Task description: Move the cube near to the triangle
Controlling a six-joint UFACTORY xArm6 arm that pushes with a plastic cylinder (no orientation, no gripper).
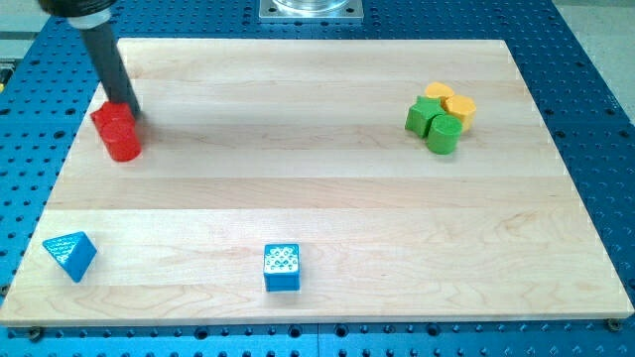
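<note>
A blue cube (282,267) sits near the view's bottom, a little left of centre. A blue triangle (70,255) lies at the bottom left corner of the board, well apart from the cube. My tip (124,105) is at the view's upper left, far from both blue blocks. It touches the top of two red blocks (118,132), a red star-shaped block with a red cylinder just below it.
The wooden board (317,178) lies on a blue perforated table. At the upper right stands a tight cluster: a green star-shaped block, a green cylinder (444,134), and two yellow blocks (451,101). A metal mount (311,9) shows at the top edge.
</note>
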